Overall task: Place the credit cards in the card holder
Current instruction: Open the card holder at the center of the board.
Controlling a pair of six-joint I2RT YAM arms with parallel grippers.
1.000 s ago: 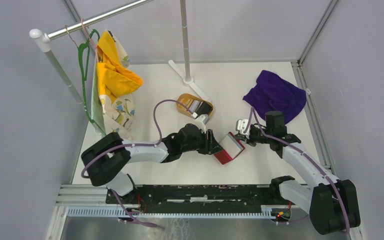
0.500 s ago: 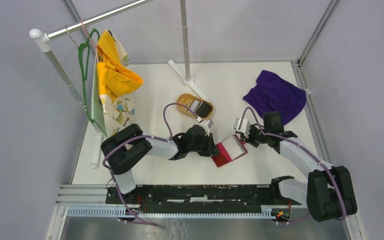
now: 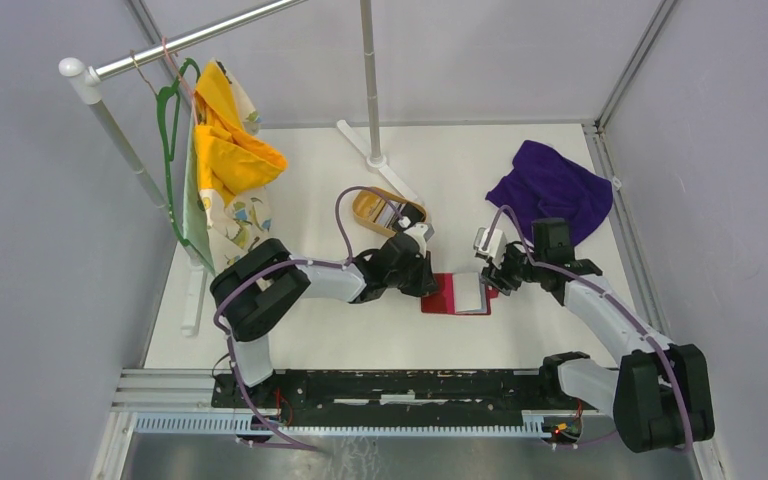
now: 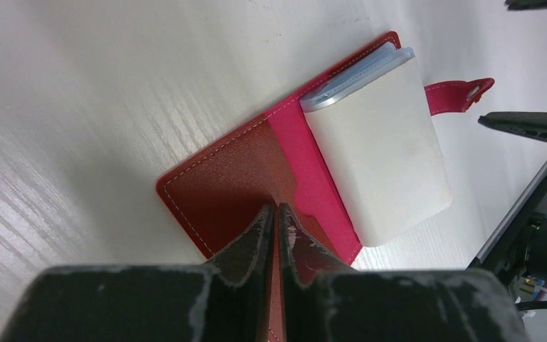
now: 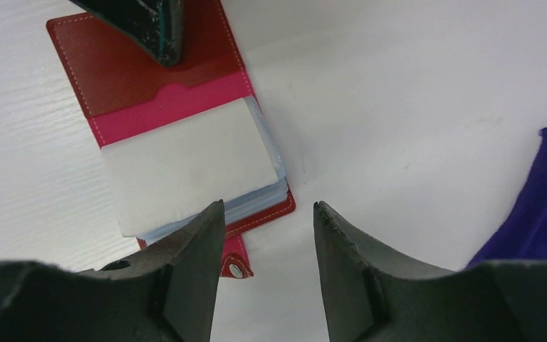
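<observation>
Red card holder shows its snap tab, seemingly unfastened, from wrists.

White tabletop, red card holder open flat at centre frame, tan oval tray just above it, purple cloth upper right, white rack foot upper centre.

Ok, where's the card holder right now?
In the top view the card holder lies open at centre, nearer than the wooden tray, between the left fingers at its left flap and the right fingers.
</observation>
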